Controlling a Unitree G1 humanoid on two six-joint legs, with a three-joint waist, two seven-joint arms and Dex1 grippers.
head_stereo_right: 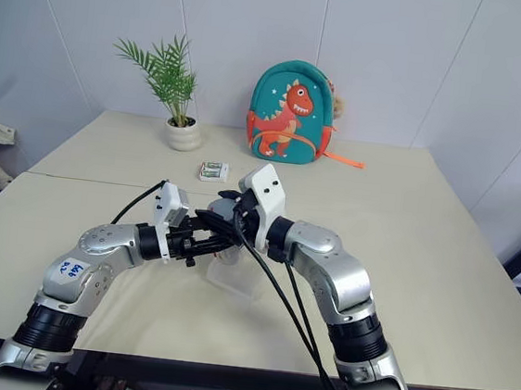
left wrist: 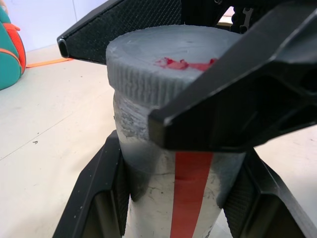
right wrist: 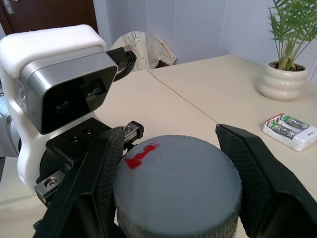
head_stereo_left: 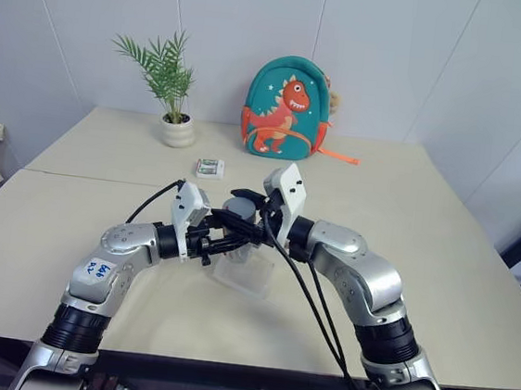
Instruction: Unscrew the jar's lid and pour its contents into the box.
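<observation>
Both pincers meet over the middle of the tabletop (head_stereo_left: 439, 270) in the left eye view: the left pincer (head_stereo_left: 228, 241) is clamped on the one jar (head_stereo_left: 235, 232), held in the air, and the right pincer (head_stereo_left: 241, 204) reaches in from the other side onto the jar's top. Just beneath them, one clear box (head_stereo_left: 245, 273) rests on the tabletop. Farther back stand one potted plant (head_stereo_left: 171, 88), one dinosaur backpack (head_stereo_left: 286, 107) and one small white-and-green packet (head_stereo_left: 210, 167). In the left wrist view, the left pincer's two fingers (left wrist: 94, 198) press the jar's (left wrist: 163, 198) sides, along which one red stripe runs, while the right pincer's fingers close around the single grey lid (left wrist: 148, 64). In the right wrist view, the right pincer (right wrist: 176, 198) is clamped on the lid (right wrist: 178, 183), one finger at each side of its rim; a red mark sits on top.
</observation>
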